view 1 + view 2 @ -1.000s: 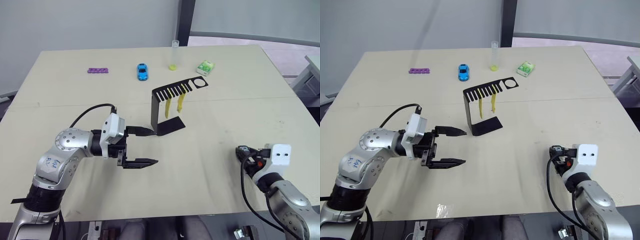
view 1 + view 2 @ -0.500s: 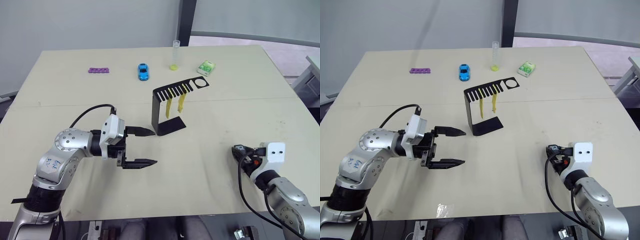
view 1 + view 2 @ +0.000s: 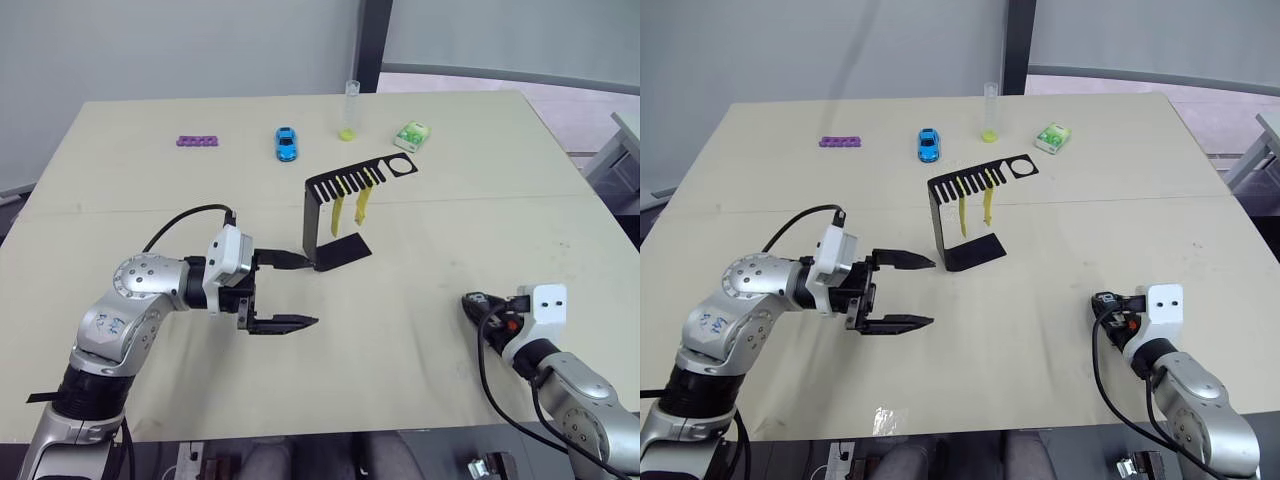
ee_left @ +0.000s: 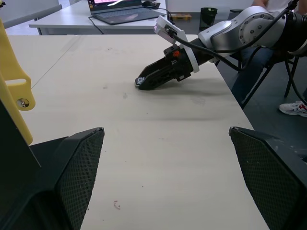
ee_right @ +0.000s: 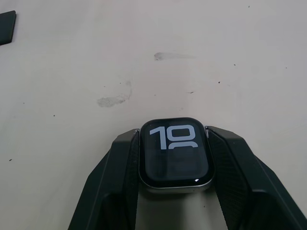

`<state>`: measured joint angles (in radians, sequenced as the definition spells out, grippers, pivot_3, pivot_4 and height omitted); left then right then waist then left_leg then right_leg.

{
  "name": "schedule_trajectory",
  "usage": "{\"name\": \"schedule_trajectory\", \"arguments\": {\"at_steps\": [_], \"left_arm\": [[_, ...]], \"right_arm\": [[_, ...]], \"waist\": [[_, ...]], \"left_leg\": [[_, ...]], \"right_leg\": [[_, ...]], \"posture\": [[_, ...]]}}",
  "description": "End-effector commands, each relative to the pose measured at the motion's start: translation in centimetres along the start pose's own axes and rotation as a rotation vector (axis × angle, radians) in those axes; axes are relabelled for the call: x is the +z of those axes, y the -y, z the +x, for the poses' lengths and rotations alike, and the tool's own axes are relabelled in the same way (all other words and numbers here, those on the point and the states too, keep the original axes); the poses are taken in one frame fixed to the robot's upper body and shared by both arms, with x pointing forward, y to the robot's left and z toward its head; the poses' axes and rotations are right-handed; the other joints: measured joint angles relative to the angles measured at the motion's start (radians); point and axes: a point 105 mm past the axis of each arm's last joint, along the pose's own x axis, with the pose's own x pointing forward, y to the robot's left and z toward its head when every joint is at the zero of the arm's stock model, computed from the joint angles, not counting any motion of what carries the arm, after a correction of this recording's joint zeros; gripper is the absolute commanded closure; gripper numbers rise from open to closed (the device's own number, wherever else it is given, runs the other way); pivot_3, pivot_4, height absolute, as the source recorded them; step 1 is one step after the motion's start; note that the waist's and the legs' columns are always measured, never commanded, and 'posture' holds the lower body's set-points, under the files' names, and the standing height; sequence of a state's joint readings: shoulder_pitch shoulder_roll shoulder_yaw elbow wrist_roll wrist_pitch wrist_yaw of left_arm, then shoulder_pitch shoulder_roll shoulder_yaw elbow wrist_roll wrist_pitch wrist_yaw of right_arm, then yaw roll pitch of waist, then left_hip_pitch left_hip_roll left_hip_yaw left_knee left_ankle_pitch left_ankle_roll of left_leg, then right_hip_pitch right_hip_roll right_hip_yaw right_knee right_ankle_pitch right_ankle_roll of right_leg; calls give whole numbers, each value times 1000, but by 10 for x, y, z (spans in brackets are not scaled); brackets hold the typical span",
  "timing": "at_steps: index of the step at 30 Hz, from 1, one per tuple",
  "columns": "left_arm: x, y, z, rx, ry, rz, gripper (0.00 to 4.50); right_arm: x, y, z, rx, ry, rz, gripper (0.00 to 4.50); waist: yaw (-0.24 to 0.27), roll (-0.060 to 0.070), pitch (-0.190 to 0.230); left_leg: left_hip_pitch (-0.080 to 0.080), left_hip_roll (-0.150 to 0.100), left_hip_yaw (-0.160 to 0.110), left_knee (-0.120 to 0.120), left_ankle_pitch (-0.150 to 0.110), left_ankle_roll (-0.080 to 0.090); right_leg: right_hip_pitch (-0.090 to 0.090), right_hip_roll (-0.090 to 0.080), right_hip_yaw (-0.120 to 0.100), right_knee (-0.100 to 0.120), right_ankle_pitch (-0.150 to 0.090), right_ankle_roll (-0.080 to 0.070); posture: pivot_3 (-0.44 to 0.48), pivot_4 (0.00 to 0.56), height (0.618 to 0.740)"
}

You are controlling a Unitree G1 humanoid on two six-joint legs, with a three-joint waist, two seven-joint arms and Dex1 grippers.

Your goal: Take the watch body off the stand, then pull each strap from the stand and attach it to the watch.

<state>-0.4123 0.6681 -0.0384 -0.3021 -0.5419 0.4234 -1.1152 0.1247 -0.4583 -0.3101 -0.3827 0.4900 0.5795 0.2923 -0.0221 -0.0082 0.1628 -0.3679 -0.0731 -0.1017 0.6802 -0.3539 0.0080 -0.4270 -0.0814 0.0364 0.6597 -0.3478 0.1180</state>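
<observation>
The watch body [image 5: 175, 154], dark with light digits on its screen, sits between the two black fingers of my right gripper [image 3: 476, 308], which is shut on it low over the table at the front right. The black stand [image 3: 335, 215] stands upright mid-table, its ring hole empty. Two yellow straps [image 3: 349, 209] hang from its slotted arm; one strap [image 4: 14, 85] shows close by in the left wrist view. My left gripper [image 3: 296, 292] is open, fingers wide apart, just left of the stand's flat foot, its upper finger almost at the foot.
Along the table's far side lie a purple block strip [image 3: 197, 141], a blue toy car [image 3: 286, 143], a clear tube with a yellow base [image 3: 349, 110] and a green-white packet [image 3: 411, 135]. A person's legs and shoe [image 4: 292, 108] show beyond the table edge.
My right gripper has slid a little left and toward the table's middle with the watch body. My left gripper stayed in place by the stand's foot.
</observation>
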Motion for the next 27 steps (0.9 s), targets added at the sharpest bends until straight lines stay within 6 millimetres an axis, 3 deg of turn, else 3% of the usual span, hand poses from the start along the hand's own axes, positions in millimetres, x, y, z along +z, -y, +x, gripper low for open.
{"name": "schedule_trajectory", "arguments": {"at_steps": [1, 5, 11, 18, 24, 27], "left_arm": [[6, 0, 1, -1, 12, 31, 0], [6, -1, 0, 1, 13, 33, 0], [6, -2, -1, 7, 12, 34, 0], [2, -6, -10, 68, 4, -10, 0], [-10, -11, -41, 203, -30, -108, 0], [-17, -17, -67, 316, -45, -167, 0]], "right_arm": [[-3, 5, -3, -6, -9, -12, 2898], [-4, 6, -4, -6, -9, -21, 2898], [-5, 7, -13, -10, -11, -23, 33], [2, 7, -41, -10, 0, -65, 33], [20, 2, -86, 84, 32, -96, 33], [25, 3, -113, 159, 17, -126, 33]], "waist": [[0, 0, 0], [0, 0, 0], [11, 0, 0], [26, 0, 0], [20, 0, 0], [23, 1, -1]], "left_leg": [[0, 0, 0, 0, 0, 0], [0, 0, 0, 0, 0, 0], [0, 0, 0, 1, 0, 0], [0, -1, 0, 2, 0, 0], [0, 0, 0, 1, 0, 0], [1, 0, 0, 1, -1, 0]], "right_leg": [[0, 0, 0, 0, 0, 0], [0, 0, 0, 0, 0, 0], [1, 0, 0, 0, 0, 0], [1, 0, 0, 0, 0, 0], [0, 0, 1, 0, 0, 0], [1, 0, 1, 0, 0, 0]], "posture": [[0, 150, 740], [0, 150, 740], [0, 150, 740], [0, 150, 740], [0, 150, 740], [0, 150, 740]]}}
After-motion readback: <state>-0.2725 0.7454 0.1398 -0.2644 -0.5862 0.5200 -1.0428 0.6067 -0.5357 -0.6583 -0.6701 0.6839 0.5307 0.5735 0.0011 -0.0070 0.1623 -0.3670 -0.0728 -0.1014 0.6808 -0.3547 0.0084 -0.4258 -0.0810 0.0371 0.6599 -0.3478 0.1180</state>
